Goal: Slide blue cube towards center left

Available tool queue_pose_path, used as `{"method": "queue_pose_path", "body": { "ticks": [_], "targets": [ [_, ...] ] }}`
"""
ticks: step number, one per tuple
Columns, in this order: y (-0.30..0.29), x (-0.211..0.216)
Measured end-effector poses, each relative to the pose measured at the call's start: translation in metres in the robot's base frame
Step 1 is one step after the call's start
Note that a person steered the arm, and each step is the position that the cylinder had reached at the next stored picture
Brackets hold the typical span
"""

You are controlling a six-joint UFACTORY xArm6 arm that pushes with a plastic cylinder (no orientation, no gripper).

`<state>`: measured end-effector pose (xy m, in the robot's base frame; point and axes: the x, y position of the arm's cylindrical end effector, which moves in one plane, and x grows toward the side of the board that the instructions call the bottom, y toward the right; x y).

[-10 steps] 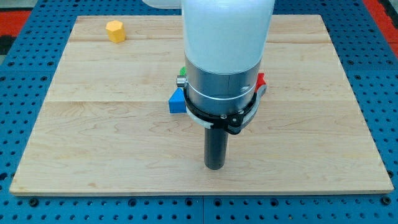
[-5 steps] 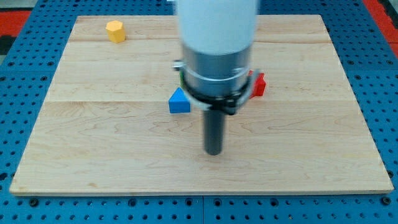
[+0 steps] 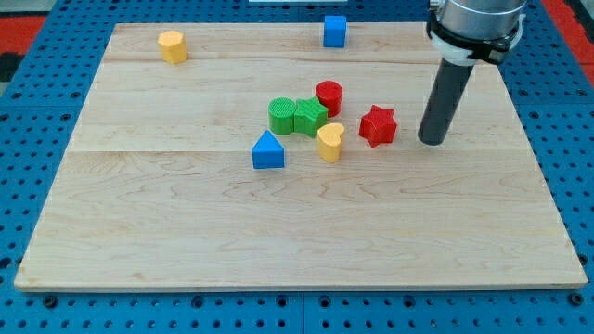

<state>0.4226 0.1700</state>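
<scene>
The blue cube (image 3: 335, 30) sits near the view's top edge of the wooden board (image 3: 167, 223), a little right of the middle. My tip (image 3: 432, 141) rests on the board at the right, just right of the red star (image 3: 378, 125) and well below and to the right of the blue cube. The rod rises to the arm at the view's top right.
A cluster lies in the middle: a green cylinder (image 3: 282, 116), a green block (image 3: 310, 116), a red cylinder (image 3: 329, 96), a yellow heart (image 3: 330, 142) and a blue triangle (image 3: 268, 150). A yellow hexagon block (image 3: 172, 45) sits at the top left.
The arm has swung from the board's middle up and to the right, uncovering the middle cluster and the blue cube. The blocks seen before have not moved.
</scene>
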Motion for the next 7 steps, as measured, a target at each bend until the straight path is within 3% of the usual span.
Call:
{"method": "queue_pose_path", "body": {
  "ticks": [2,4,7],
  "targets": [
    [0.017,-0.034],
    [0.027,-0.137],
    [-0.024,-0.189]
  ]
}}
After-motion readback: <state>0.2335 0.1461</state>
